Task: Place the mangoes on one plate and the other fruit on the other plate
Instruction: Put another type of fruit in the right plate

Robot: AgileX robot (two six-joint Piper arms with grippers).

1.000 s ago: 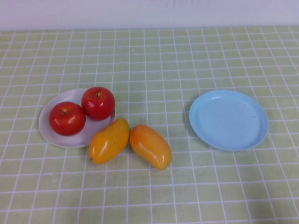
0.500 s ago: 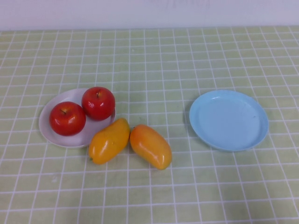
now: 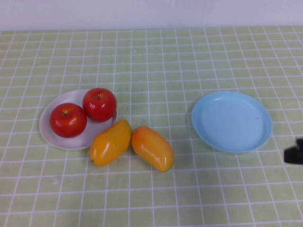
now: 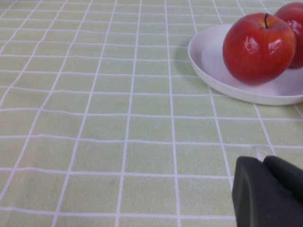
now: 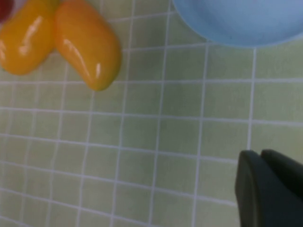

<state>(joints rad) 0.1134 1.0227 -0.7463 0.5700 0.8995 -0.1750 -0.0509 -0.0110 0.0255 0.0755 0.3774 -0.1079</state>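
Observation:
Two red apples (image 3: 68, 119) (image 3: 99, 104) sit on the white plate (image 3: 49, 135) at the left. Two orange mangoes (image 3: 110, 143) (image 3: 152, 148) lie side by side on the cloth just right of that plate, touching each other. The light blue plate (image 3: 231, 121) stands empty at the right. My left gripper (image 4: 262, 161) is shut and empty, low over the cloth, short of the white plate (image 4: 227, 87) and the near apple (image 4: 258, 47). My right gripper (image 5: 259, 152) is shut and empty, with the mangoes (image 5: 87, 45) and blue plate (image 5: 241, 21) ahead of it.
A green checked cloth (image 3: 156, 61) covers the whole table, with a pale wall along the far edge. A dark part of the right arm (image 3: 294, 153) shows at the right edge, just below the blue plate.
A dark part of the right arm has come into the high view at the right edge. The fruit and plates have not moved.

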